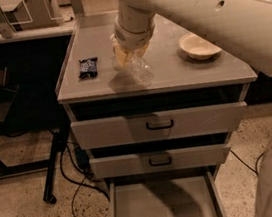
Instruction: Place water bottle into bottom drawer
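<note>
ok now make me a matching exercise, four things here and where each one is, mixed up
1 clear crinkled plastic water bottle
2 small dark snack packet
3 shallow white bowl
4 grey metal bottom drawer

A pulled out, lowest of three
B cabinet top, right side
C held in the gripper, over the cabinet top
D cabinet top, left side

Pairs: 1-C, 2-D, 3-B, 4-A

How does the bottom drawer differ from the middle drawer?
The bottom drawer is pulled out, showing its grey floor; the middle drawer is pushed in. The middle drawer's dark handle shows; the bottom drawer's front is unseen. Both are grey. The gripper holds the water bottle above the cabinet top.
</note>
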Controlling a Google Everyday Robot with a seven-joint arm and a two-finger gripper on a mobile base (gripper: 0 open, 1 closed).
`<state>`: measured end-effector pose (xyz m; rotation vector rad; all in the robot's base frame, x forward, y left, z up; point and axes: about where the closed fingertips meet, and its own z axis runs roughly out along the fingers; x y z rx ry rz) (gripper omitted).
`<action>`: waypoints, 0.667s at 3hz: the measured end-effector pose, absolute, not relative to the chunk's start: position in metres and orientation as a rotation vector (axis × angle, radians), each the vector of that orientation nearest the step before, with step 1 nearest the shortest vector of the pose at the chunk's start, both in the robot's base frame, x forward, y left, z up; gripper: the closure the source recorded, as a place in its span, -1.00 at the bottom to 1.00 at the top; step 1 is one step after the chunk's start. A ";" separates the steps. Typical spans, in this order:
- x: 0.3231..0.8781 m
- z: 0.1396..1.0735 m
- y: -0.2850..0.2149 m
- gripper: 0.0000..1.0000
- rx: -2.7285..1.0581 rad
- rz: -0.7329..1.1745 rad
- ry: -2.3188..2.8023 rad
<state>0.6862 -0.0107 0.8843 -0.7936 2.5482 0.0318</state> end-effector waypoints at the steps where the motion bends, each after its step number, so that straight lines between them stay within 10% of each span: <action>1: 0.686 0.884 -0.011 1.00 -0.794 0.032 2.548; 2: 0.651 0.897 -0.056 1.00 -0.647 0.008 2.572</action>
